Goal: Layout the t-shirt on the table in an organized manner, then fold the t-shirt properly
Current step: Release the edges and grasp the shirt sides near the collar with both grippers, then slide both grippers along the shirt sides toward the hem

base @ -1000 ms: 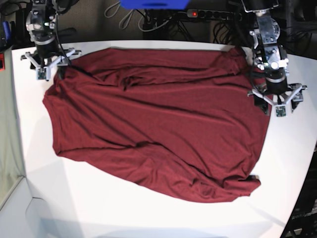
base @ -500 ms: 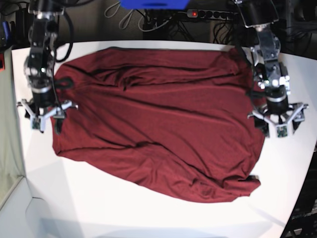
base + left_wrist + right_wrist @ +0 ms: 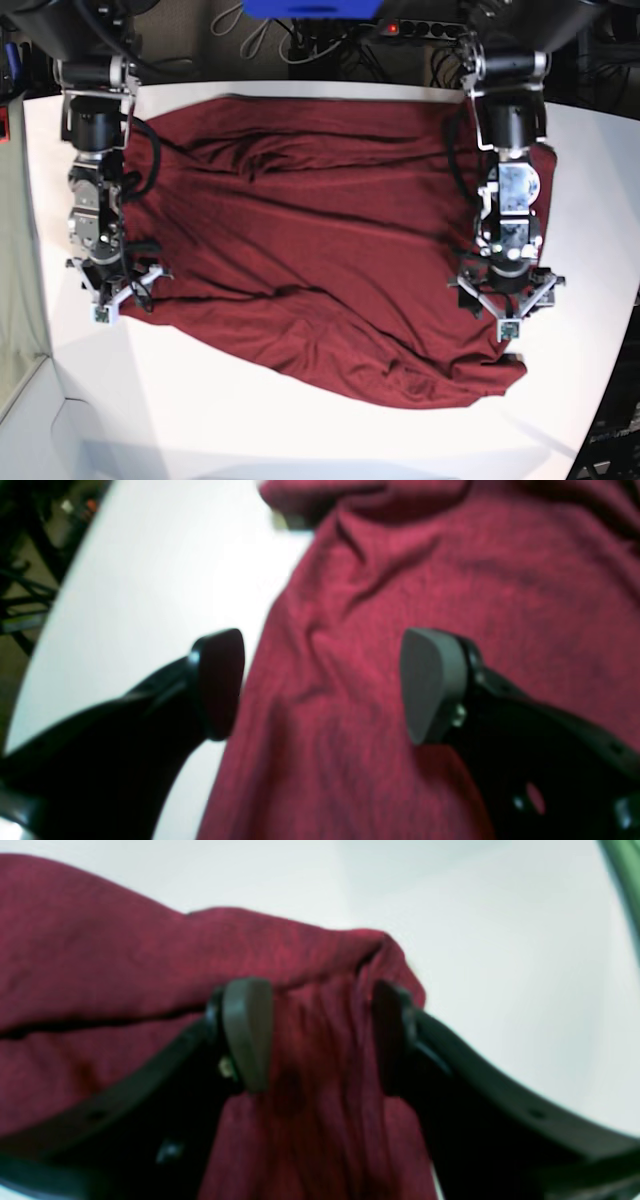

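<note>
The dark red t-shirt [image 3: 320, 230] lies spread and wrinkled over the white table [image 3: 200, 420], its near hem slanting down to the right. My left gripper [image 3: 505, 298] hangs over the shirt's right side. In the left wrist view this gripper [image 3: 322, 685] is open; one finger is above the table [image 3: 150, 555], the other above the cloth [image 3: 400, 555], with the cloth's edge between them. My right gripper [image 3: 117, 286] is at the shirt's left edge. In the right wrist view it [image 3: 322, 1035] stands open astride a raised ridge of cloth [image 3: 100, 965].
A power strip [image 3: 420, 28] with a red light, a blue object [image 3: 310, 8] and cables lie beyond the table's far edge. The table's curved edge runs down the right side. A pale green surface [image 3: 15, 250] borders the left.
Both arms have travelled along the shirt's sides toward the near edge. The shirt's upper corners now lie less covered by the grippers, and a sleeve shows at the right.
</note>
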Controlling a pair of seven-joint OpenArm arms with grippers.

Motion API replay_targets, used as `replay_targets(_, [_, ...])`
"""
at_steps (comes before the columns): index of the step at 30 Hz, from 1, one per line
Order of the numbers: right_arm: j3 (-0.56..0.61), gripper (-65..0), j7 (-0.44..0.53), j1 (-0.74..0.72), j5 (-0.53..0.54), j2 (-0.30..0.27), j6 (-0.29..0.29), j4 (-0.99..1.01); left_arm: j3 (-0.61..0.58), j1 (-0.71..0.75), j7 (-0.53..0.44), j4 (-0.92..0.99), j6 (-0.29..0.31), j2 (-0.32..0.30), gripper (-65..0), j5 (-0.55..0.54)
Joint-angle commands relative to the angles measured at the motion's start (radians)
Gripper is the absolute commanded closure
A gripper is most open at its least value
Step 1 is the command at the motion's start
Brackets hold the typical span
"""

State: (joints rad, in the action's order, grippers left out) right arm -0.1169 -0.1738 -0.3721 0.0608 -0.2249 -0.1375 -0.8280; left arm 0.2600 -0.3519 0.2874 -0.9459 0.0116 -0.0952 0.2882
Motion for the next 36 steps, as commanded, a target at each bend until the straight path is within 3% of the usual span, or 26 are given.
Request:
replay_targets(1, [-0.004,-27.0,0.010,-0.031,0.003,-0.012,-0.001,0.000,0.003,-0.040,-0.023,0.012,-0.008,-0.007,-46.9,0.003])
replay_targets(5, [-0.004,-23.3,0.036,-0.043,0.003,-0.014,0.000,0.034,0.003,-0.092,-0.030,0.120,-0.008,-0.008,-46.9,0.003])
replay_targets(11, [-0.004,-23.0,0.115,-0.046,0.001,-0.040,0.002,0.091,0.006,-0.101,-0.147,0.264,-0.008,-0.016,-46.8,0.007])
replay_targets(19, [-0.008,-23.0,0.125,-0.046,0.003,-0.092,0.005,0.132,0.008,-0.005,-0.153,0.273,-0.011,-0.016,-46.8,0.007])
replay_targets(25, [-0.007,-23.0,0.142,-0.040,0.003,-0.098,0.005,0.132,0.008,0.112,-0.147,0.147,-0.014,-0.030,-46.8,0.007])
replay_targets(36, [-0.005,-23.0,0.142,-0.038,0.003,-0.075,0.005,0.129,0.009,0.320,0.062,-0.192,-0.008,-0.022,-46.8,0.004])
